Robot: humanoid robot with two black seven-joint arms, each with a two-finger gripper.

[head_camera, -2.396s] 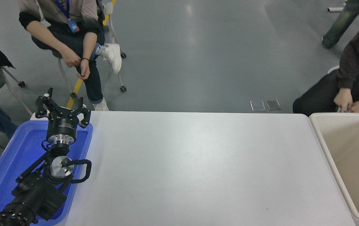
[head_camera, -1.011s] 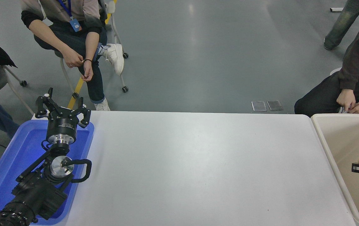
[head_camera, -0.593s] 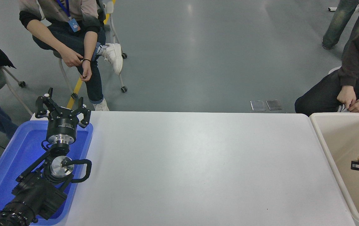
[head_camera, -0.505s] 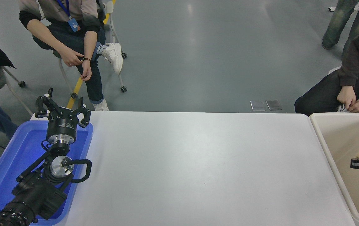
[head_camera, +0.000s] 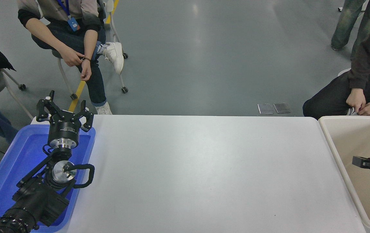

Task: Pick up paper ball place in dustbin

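Observation:
The cream-beige dustbin point(head_camera: 333, 152) stands at the table's right end. My right gripper point(head_camera: 366, 162) reaches in from the right edge, over the inside of the dustbin, with one black finger point(head_camera: 359, 160) stretched out to the left; it is open and holds nothing. The paper ball is not in view; no tan paper shows in the gripper or on the visible part of the dustbin floor. My left gripper point(head_camera: 64, 111) is parked open over the far end of the blue tray at the lower left.
A shallow blue tray point(head_camera: 13, 161) lies under the left arm at the table's left end. One person sits on a chair point(head_camera: 75, 48) beyond the far left corner; another crouches point(head_camera: 359, 94) just behind the dustbin, hands near its far rim.
The right gripper came in over the dustbin shut on the paper ball. Now its finger has swung out to the left and the ball has gone from it. The left arm has not moved.

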